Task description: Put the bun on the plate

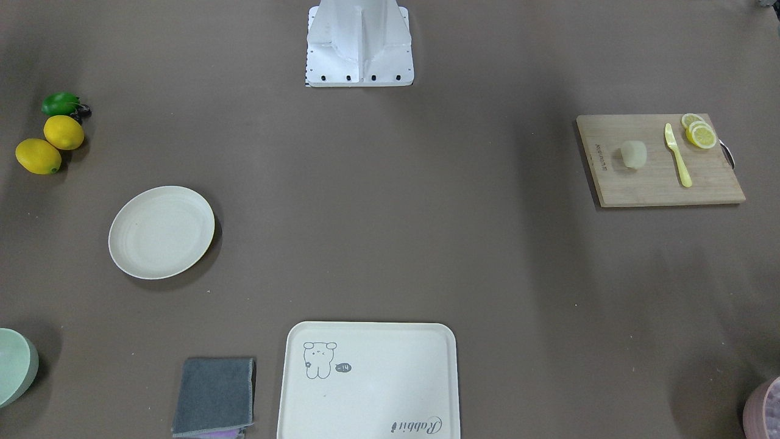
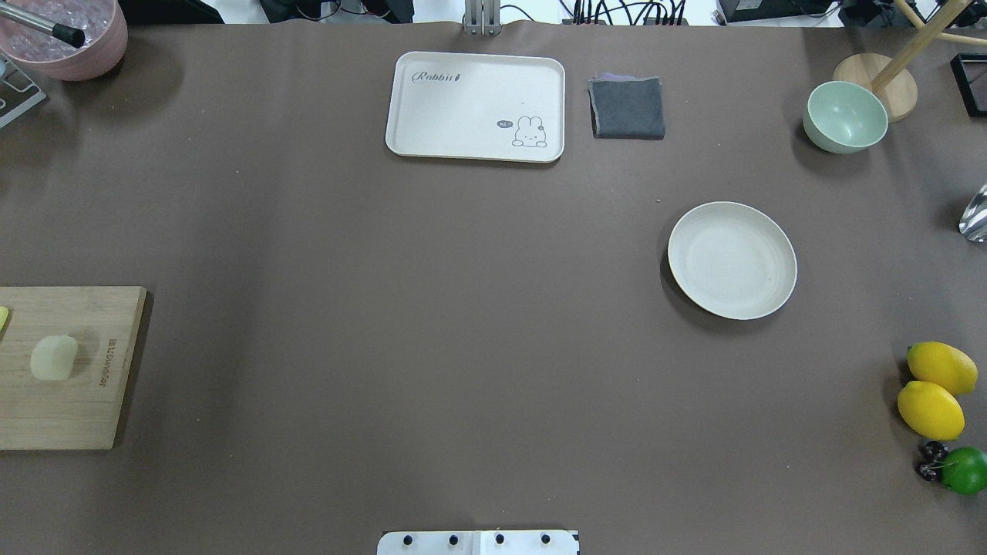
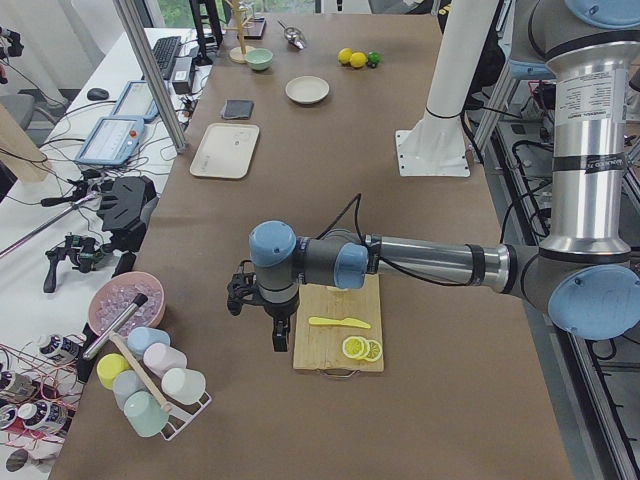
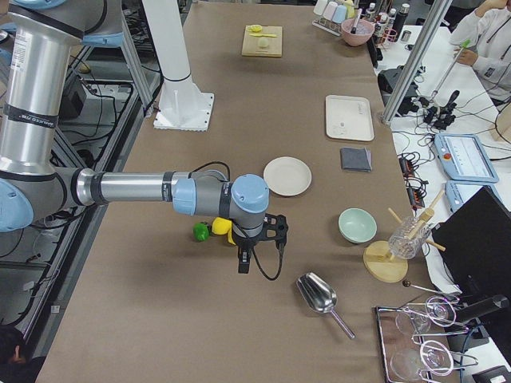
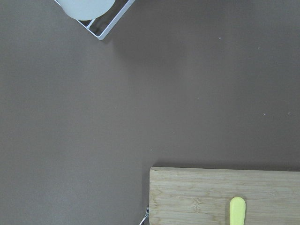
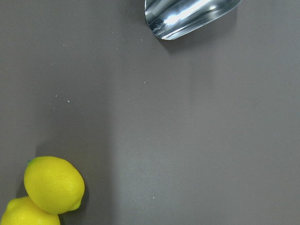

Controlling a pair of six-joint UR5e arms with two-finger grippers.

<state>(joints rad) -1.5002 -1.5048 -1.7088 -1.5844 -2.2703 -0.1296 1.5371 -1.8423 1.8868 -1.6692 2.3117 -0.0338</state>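
The bun lies on a wooden cutting board at the table's left end. The plate sits bare on the table's right half. My left gripper shows only in the exterior left view, hanging just off the board's outer edge; whether it is open or shut I cannot tell. My right gripper shows only in the exterior right view, hanging next to the lemons beyond the plate; its state I cannot tell.
A yellow knife and lemon slices share the board. Two lemons and a lime lie at the right edge. A tray, grey cloth, green bowl, metal scoop and cup rack stand around.
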